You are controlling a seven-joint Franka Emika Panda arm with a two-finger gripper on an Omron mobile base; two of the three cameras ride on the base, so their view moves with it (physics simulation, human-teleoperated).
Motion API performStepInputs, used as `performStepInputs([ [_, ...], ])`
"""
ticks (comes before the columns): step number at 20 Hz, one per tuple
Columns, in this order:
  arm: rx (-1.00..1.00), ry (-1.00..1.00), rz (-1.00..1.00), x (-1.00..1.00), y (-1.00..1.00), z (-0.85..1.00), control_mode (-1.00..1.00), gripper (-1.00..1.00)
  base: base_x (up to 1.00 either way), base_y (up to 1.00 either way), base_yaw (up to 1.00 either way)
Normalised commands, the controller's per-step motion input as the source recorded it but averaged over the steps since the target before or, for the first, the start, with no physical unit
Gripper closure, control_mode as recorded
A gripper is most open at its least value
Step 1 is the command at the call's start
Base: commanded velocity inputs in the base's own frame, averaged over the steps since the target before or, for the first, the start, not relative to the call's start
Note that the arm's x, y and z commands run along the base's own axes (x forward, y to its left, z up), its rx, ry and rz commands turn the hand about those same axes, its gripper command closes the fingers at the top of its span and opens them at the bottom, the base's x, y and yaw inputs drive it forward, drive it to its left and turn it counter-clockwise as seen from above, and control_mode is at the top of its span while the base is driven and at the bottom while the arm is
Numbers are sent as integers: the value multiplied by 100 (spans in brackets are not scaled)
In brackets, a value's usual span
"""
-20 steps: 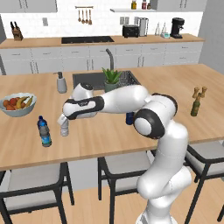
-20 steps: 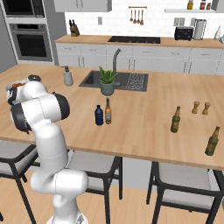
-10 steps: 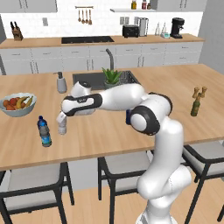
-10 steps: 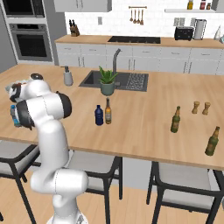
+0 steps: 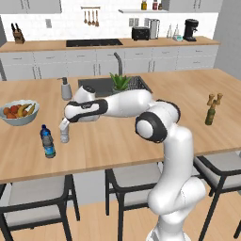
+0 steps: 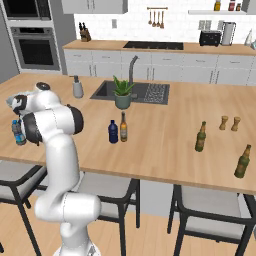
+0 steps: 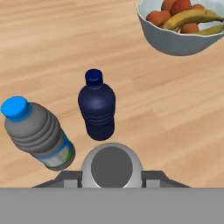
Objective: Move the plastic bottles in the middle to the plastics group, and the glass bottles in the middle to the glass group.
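Note:
My gripper point(image 5: 63, 126) is shut on the clear greyish plastic bottle point(image 5: 64, 135) by its dark grey cap, low over the counter at the left. In the hand view its round grey top point(image 7: 111, 165) sits between my fingertips point(image 7: 70, 177). Just beyond it stands the plastics group point(image 5: 47, 141): a blue-labelled bottle with a blue cap point(image 7: 37, 131) and a dark blue bottle point(image 7: 97, 109). In the middle of the counter the navy bottle point(image 6: 113, 132) and the amber glass bottle point(image 6: 123, 127) stand side by side. The dark green glass-group bottle point(image 5: 210, 113) is at the far right.
A fruit bowl point(image 5: 19, 113) sits left of the plastics group. A grey soap dispenser point(image 5: 66, 89), the sink and a potted plant point(image 6: 122, 95) lie behind. Two green bottles point(image 6: 201, 137) point(image 6: 243, 162) and tan shakers point(image 6: 229, 123) stand at the right.
My arm has carried the greyish bottle a little further left, closer to the blue-labelled bottle. The grip has held.

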Motion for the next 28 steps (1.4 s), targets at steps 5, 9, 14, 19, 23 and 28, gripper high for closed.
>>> performStepInputs([
  [5,0,0,4,2,11,0,-100,100,0,0,0],
  [9,0,0,2,5,9,-8,-100,100,0,0,0],
  [14,0,0,3,0,2,-27,-100,100,0,0,0],
  [19,0,0,3,0,0,-21,-100,100,0,0,0],
  [23,-1,0,2,0,1,-6,-100,100,0,0,0],
  [28,-3,0,2,0,3,-7,-100,100,0,0,0],
])
